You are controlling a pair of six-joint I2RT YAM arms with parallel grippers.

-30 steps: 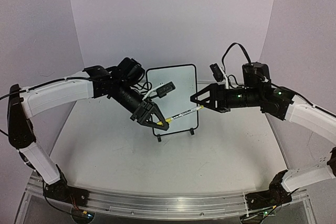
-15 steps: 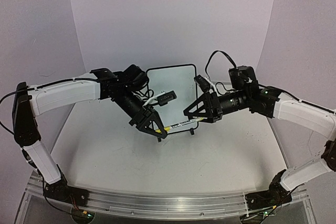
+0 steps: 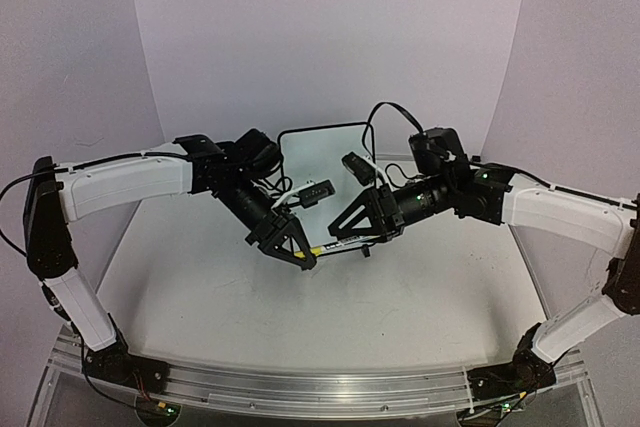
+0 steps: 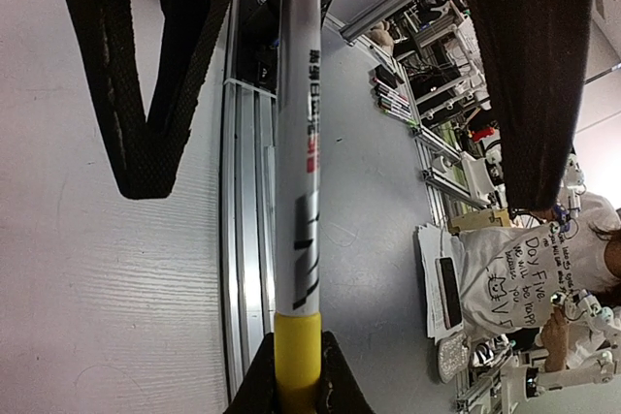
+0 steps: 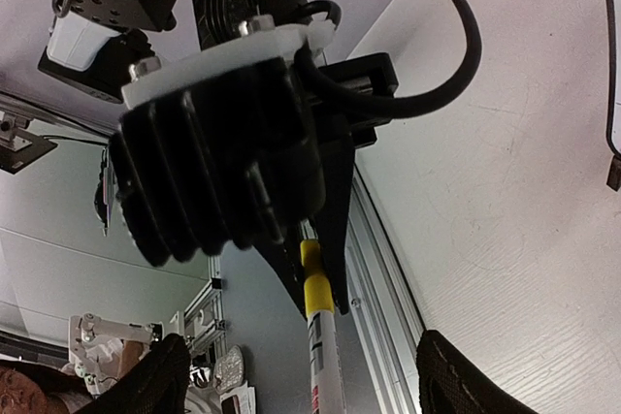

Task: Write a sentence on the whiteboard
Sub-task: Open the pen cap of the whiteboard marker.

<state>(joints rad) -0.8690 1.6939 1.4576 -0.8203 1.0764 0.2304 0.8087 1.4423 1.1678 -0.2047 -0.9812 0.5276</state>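
Top external view: the whiteboard (image 3: 322, 152) stands upright at the far middle of the table (image 3: 420, 297). It is a flat white rectangle in a thin black frame with rounded corners. Both wrists cover its lower half, and its face is too pale to read from here.

Just in front of it the marker (image 3: 340, 242) hangs nearly level in the air. It is a slim white cylinder with black and red print along the barrel and a yellow cap (image 4: 297, 346) at one end.

The left gripper (image 3: 304, 257) is clamped on that yellow end. In the left wrist view two dark tips press the cap from both sides.

The right gripper (image 3: 340, 233) is spread wide. Its fingers (image 4: 534, 65) are black tapering wedges with a finely woven-looking surface, one on each side of the barrel with a clear gap to it. The right wrist view shows the barrel passing between two rounded, rough black pads (image 5: 160, 380).

The left arm (image 3: 120, 182) and right arm (image 3: 560, 212) are smooth white shells with black joints, bent inward so the grippers meet.

The table is matt white with a fine grain, and a ribbed aluminium rail (image 3: 320, 385) runs along its near edge.
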